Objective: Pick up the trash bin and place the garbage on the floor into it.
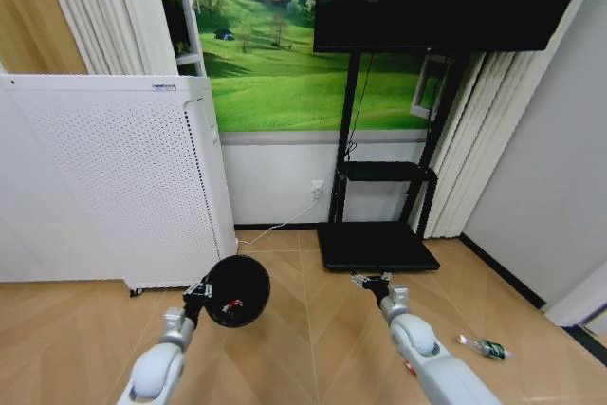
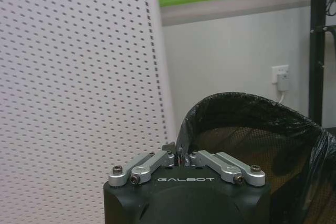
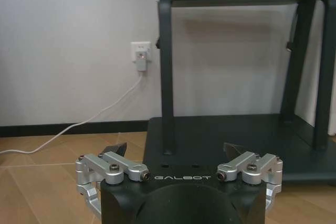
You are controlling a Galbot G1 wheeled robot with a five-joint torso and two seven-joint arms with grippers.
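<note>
The trash bin (image 1: pixel 237 291) is a small black round mesh basket, held off the wooden floor at lower left of the head view and tilted so its mouth faces me. My left gripper (image 1: pixel 201 291) is shut on its rim. In the left wrist view the fingers (image 2: pixel 169 157) pinch the rim of the bin (image 2: pixel 252 140). A small red-and-white scrap (image 1: pixel 230 305) lies inside the bin. A clear bottle with a green label (image 1: pixel 488 348) lies on the floor at lower right. My right gripper (image 1: pixel 372 282) hangs open and empty in front of the stand base, with its jaws spread wide (image 3: pixel 176 150).
A tall white perforated appliance (image 1: pixel 123 177) stands close on the left of the bin. The black TV stand base (image 1: pixel 377 246) and its posts are just ahead of the right gripper. A wall socket with a white cable (image 1: pixel 316 189) is behind. A grey wall closes the right side.
</note>
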